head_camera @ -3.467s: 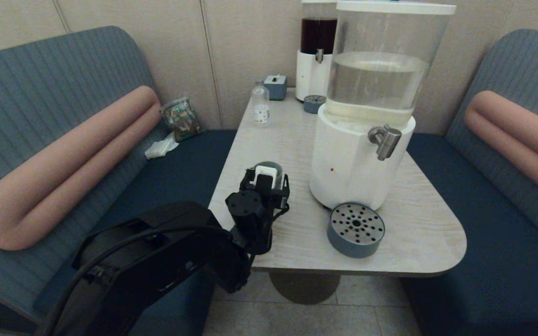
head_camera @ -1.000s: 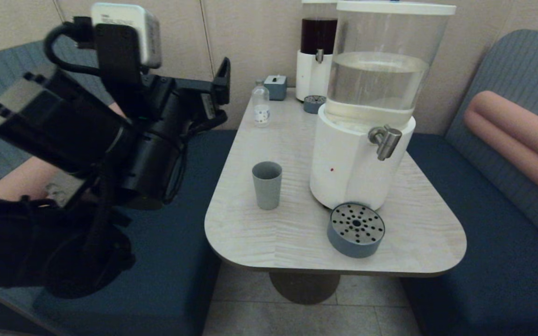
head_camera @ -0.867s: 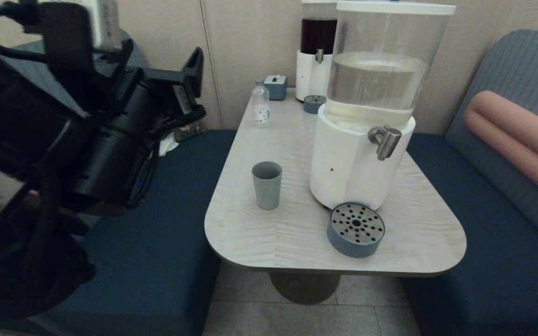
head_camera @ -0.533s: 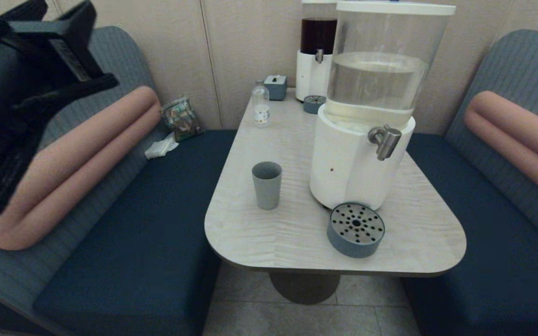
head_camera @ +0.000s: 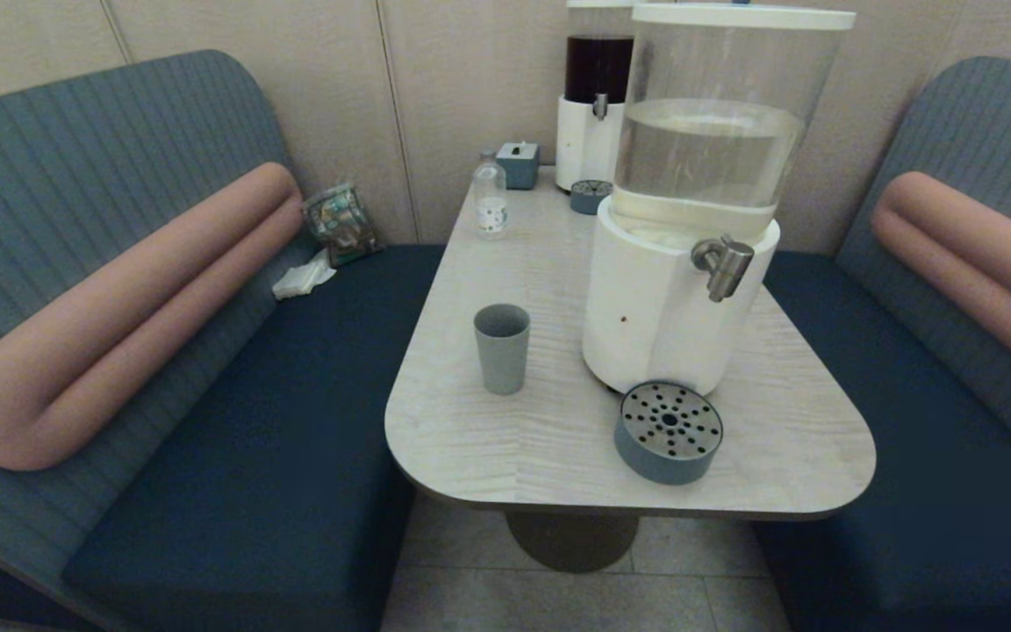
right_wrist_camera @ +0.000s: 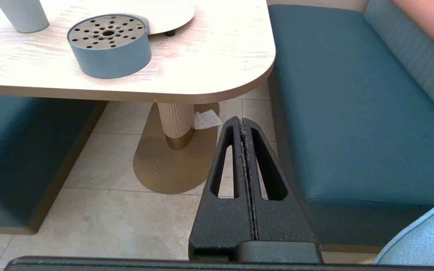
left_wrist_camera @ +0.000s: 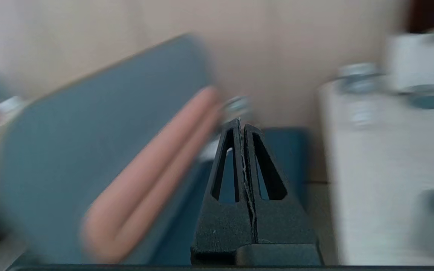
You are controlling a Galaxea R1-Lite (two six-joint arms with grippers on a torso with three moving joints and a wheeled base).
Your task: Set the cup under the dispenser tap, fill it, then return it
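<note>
The cup (head_camera: 502,348) stands upright on the counter (head_camera: 558,456), free of any grip, to the left of the white-based dispenser (head_camera: 672,307) and well apart from the dispenser tap (head_camera: 722,265), whose spout points down over the round drip tray (head_camera: 669,432) at the dispenser's foot. The head view shows all of this but neither arm. Only the wrist views show the grippers. The left gripper (left_wrist_camera: 242,124) has its jaws pressed together on nothing, held off the counter's left side before the blue bench back with its pink bolster (left_wrist_camera: 153,177); that view is smeared, and the counter's things in it are blurred. The right gripper (right_wrist_camera: 241,122) also has its jaws closed and empty, low over the tiled floor (right_wrist_camera: 100,210) near the counter's pedestal (right_wrist_camera: 175,124). From there the drip tray (right_wrist_camera: 109,45) is seen from the side, with just the cup's base (right_wrist_camera: 23,15) beyond it. At the counter's far end the head view takes in a small clear bottle (head_camera: 490,204) and a dark-liquid dispenser (head_camera: 591,96).
</note>
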